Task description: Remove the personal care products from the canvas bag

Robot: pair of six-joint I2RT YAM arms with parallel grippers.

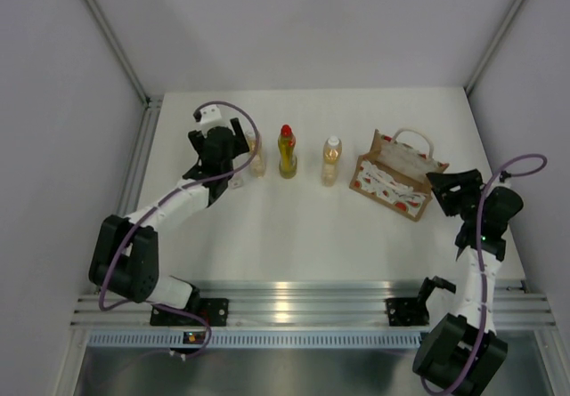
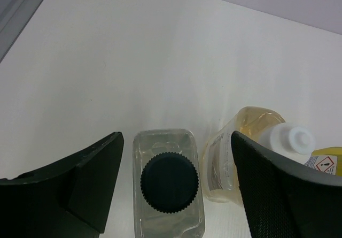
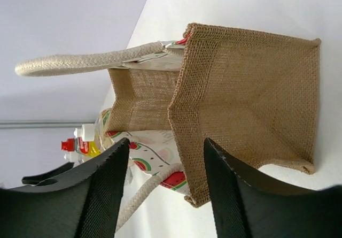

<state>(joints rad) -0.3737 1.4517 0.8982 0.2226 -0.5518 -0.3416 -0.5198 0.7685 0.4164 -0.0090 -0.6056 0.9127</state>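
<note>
Left gripper point(image 2: 175, 140), jaws spread astride the standing clear bottle point(image 2: 168, 195) and apparently not touching it, should lift straight up, sparing the amber bottle point(image 2: 224, 163) just beside.

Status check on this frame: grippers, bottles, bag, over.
Left gripper open, straddling clear bottle. Right gripper open at edge of bag. Amber bottle, yellow bottle, second amber bottle standing in a row on table. Nothing blocking.
</note>
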